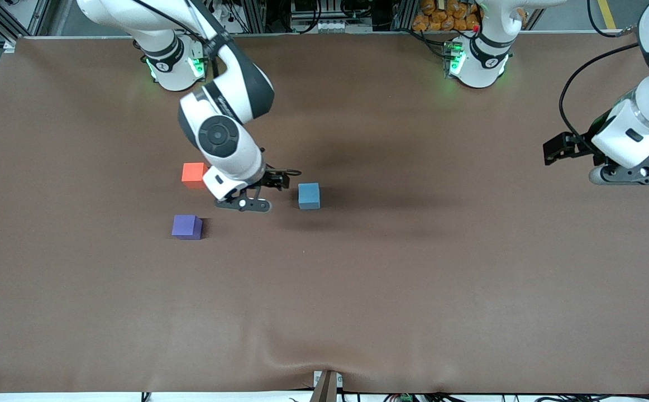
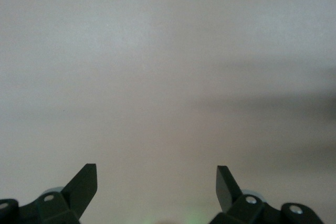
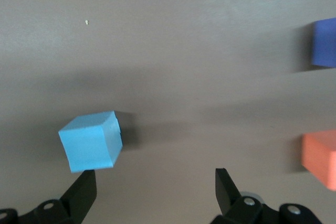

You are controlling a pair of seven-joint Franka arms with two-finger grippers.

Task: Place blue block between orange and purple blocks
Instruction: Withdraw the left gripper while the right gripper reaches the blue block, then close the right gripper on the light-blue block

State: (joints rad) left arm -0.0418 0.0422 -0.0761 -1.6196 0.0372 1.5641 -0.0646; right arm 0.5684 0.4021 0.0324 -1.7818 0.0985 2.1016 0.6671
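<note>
Blue block (image 1: 309,195), orange block (image 1: 193,172), purple block (image 1: 186,226): matt, foam-like. Surface (image 1: 414,279): brown matt cloth, slightly wrinkled. Arm shells glossy white plastic.

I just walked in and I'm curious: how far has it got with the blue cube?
Nothing looks placed yet. The blue block sits on the table, apart from the orange block and purple block. The right gripper is open, empty, beside the blue block. The left gripper waits open at its end. Grasping and placing remain.
</note>
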